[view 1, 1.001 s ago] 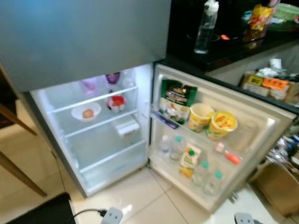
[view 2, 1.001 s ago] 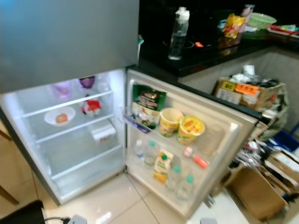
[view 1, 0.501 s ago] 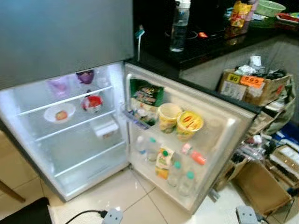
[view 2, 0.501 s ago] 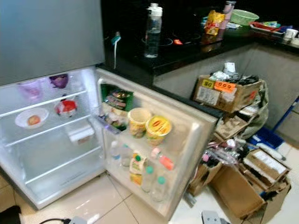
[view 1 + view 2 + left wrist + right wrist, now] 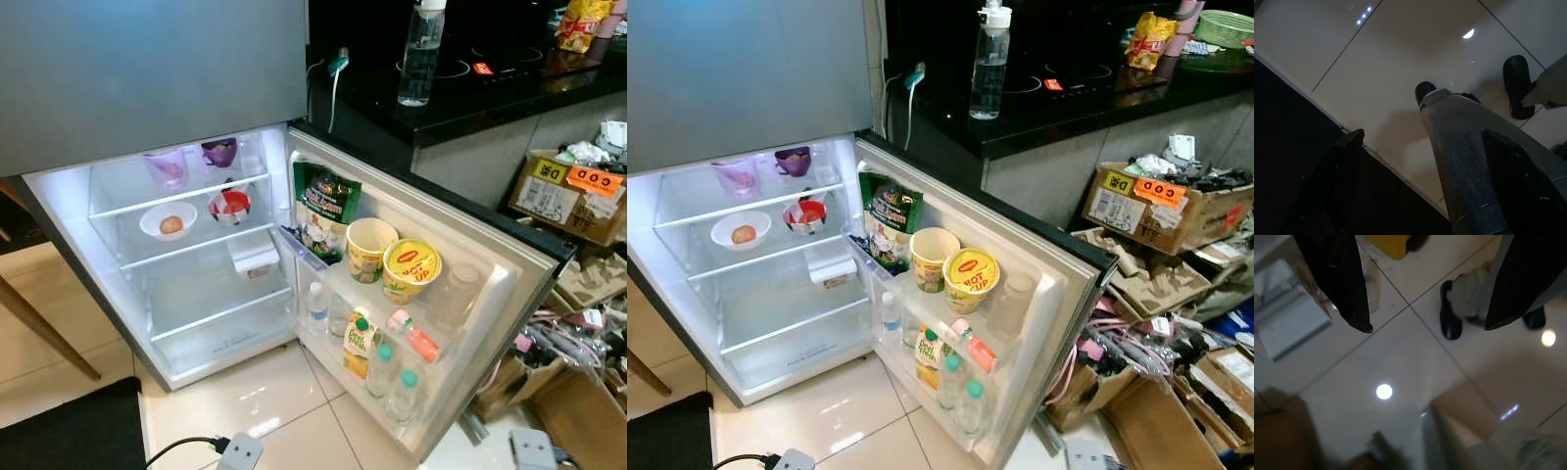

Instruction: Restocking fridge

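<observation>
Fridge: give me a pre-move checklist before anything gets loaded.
1. Fridge door swung wide: ok.
2. Free room on the bottom shelf: ok.
3. Door rack has room left: not ok, crowded with cups and bottles.
4. Left gripper fingers apart, nothing between: ok.
5. Right gripper fingers apart, nothing between: ok.
6. Item to stock chosen: cannot tell; a water bottle stands on the counter.

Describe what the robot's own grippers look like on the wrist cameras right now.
The left gripper has two long, dark, flat fingers, hard to make out in the shade. The right gripper has two glossy black fingers tapering to narrow tips. No cables or markings are visible.
</observation>
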`<state>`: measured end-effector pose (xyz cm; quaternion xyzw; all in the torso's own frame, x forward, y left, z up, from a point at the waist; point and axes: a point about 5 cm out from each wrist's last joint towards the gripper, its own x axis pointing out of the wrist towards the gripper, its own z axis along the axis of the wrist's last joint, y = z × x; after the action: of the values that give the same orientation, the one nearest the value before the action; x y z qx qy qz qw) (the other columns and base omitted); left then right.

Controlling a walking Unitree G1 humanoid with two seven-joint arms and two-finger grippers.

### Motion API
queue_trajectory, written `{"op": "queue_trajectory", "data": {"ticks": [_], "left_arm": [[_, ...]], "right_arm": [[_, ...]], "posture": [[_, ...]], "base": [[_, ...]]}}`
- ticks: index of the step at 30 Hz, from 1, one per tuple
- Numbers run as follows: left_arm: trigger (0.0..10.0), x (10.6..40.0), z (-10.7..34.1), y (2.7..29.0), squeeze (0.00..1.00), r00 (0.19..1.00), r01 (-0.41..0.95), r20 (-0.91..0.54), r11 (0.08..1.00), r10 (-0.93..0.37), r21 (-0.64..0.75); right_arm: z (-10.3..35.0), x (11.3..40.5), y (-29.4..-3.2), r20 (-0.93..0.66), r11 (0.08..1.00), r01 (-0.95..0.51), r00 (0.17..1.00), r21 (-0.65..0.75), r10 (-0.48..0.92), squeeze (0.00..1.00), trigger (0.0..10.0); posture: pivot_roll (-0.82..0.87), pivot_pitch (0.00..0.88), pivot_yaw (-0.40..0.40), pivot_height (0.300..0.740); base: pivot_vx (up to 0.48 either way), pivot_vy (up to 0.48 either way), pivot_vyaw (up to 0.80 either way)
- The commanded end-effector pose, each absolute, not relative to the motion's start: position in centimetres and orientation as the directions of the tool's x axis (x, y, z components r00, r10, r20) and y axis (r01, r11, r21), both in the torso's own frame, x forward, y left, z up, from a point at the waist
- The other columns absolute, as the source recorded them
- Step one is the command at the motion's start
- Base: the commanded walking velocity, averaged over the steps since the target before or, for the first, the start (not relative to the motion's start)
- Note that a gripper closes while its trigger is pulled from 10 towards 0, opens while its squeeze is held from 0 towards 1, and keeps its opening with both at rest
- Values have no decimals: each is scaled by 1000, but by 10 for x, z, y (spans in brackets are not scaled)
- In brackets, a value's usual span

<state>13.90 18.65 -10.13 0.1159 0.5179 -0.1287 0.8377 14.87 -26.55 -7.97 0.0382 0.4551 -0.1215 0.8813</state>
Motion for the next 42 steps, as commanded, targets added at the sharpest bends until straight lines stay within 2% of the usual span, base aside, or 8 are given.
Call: {"op": "queue_trajectory", "data": {"ticks": [1,11,13,26,27,28,38,42], "left_arm": [[10000,127,-105,193,0,389,329,-918,942,-75,62],[10000,127,-105,195,0,392,320,-918,945,-64,71],[10000,127,-104,197,0,401,303,-914,950,-58,72],[10000,128,-104,198,0,408,287,-912,955,-49,77],[10000,128,-104,199,0,408,286,-912,955,-49,77],[10000,128,-104,199,0,407,285,-912,955,-48,77],[10000,128,-104,199,0,408,285,-912,955,-48,77],[10000,128,-104,199,0,408,286,-912,955,-48,78]], "right_arm": [[-69,161,-280,-757,937,347,604,-31,-248,0,10000],[0,230,-328,-462,873,464,814,150,-353,0,8784],[26,253,-334,-344,885,412,880,216,-326,0,0],[74,294,-323,-106,950,123,990,288,-96,0,0],[74,296,-317,-101,957,62,994,283,-35,0,2000],[72,298,-306,-108,962,-58,990,265,89,0,10000],[59,288,-264,-147,812,-517,811,270,566,0,10000],[52,268,-223,-107,518,-778,516,356,850,0,10000]], "posture": [[-60,0,-19,740],[-59,0,-18,740],[-56,0,-18,740],[-53,0,-18,740],[-54,0,-17,740],[-54,0,-17,740],[-58,0,-16,740],[-61,0,-15,740]], "base": [[0,0,0],[0,0,0],[0,0,0],[0,0,0],[0,0,0],[0,0,0],[0,0,0],[0,0,0]]}}
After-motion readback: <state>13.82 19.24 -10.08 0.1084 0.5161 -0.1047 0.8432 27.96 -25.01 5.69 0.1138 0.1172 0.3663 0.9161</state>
